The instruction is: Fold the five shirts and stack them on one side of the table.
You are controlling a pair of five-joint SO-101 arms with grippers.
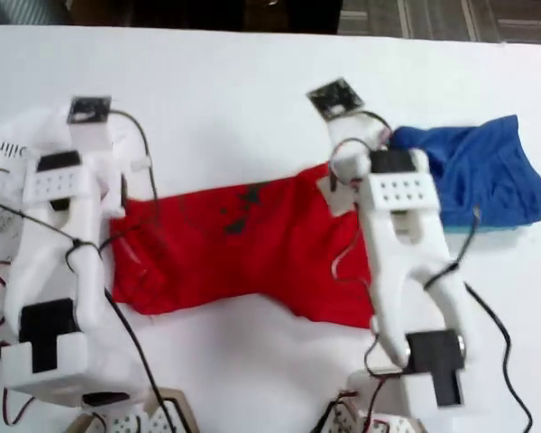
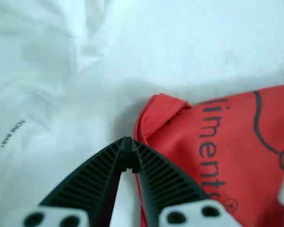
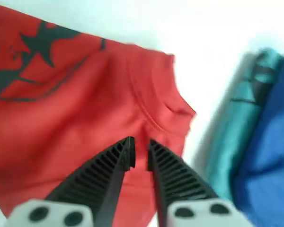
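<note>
A red shirt (image 1: 243,244) with dark print lies spread across the table's middle between the two arms. In the left wrist view my left gripper (image 2: 128,158) is shut, its tips touching right beside the red shirt's folded corner (image 2: 156,113), with no cloth visibly between them. A white shirt (image 2: 38,94) lies rumpled beside it, at the table's left (image 1: 9,149). My right gripper (image 3: 141,151) hovers over the red shirt's neck end (image 3: 146,94), its fingers a narrow gap apart. A blue shirt (image 1: 478,167) lies on a teal one (image 3: 232,137) at the right.
The white table (image 1: 234,81) stretches bare toward the far edge. Loose cables (image 1: 149,162) hang from both arms over the red shirt. The arm bases (image 1: 45,352) stand at the near edge.
</note>
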